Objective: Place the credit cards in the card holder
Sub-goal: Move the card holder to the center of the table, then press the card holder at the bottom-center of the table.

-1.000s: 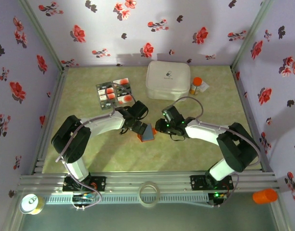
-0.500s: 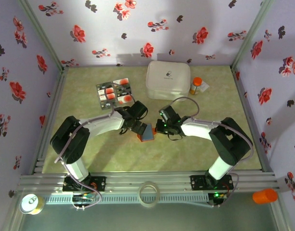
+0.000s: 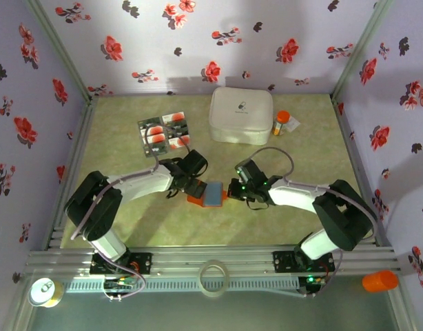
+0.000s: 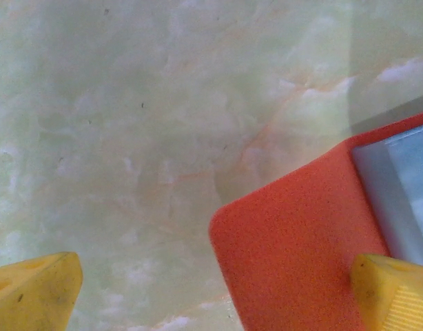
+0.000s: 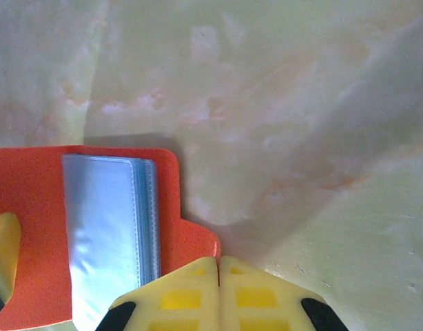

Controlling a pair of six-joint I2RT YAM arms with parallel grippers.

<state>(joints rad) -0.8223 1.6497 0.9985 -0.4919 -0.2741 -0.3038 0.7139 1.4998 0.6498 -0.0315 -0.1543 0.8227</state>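
Top external view: mid-table, the card holder (image 3: 209,196) lies open between both grippers. The left gripper (image 3: 196,186) is spread wide over its orange edge, and the right gripper (image 3: 231,192) is pressed together at the opposite edge. Farther back lie the credit cards (image 3: 164,133).

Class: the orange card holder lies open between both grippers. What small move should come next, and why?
Probably the left gripper, open and empty, should stay low and shift a little over the card holder. The card holder lies open, and the shut right gripper sits at its edge, seemingly steadying it.
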